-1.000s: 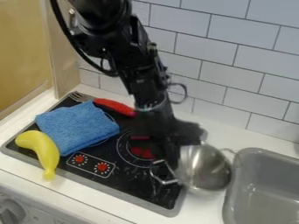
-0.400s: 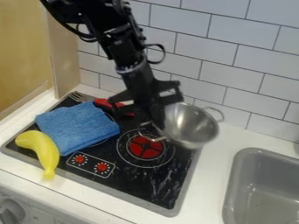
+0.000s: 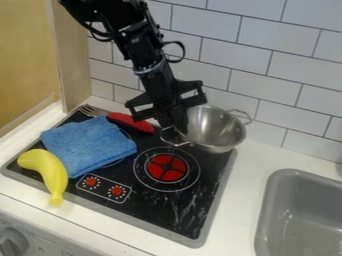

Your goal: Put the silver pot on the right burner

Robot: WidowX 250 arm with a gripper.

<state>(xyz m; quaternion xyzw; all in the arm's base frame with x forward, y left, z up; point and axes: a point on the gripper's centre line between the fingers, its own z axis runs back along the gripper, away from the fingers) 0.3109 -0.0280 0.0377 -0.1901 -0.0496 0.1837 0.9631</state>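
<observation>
Silver pot hangs from the gripper, held near 1 handle.

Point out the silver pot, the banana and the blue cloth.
Silver pot (image 3: 218, 130): camera view, inside of the bowl.
Banana (image 3: 48, 170): camera view, middle of the curve.
Blue cloth (image 3: 88, 145): camera view, centre of the top.

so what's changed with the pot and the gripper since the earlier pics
The pot has moved away from the sink and back toward the tiled wall, with the gripper moving along with it and holding it at its left side. The right burner, partly hidden at first, is now in full view. Nothing was let go. The cloth, banana and fork stayed put.
</observation>
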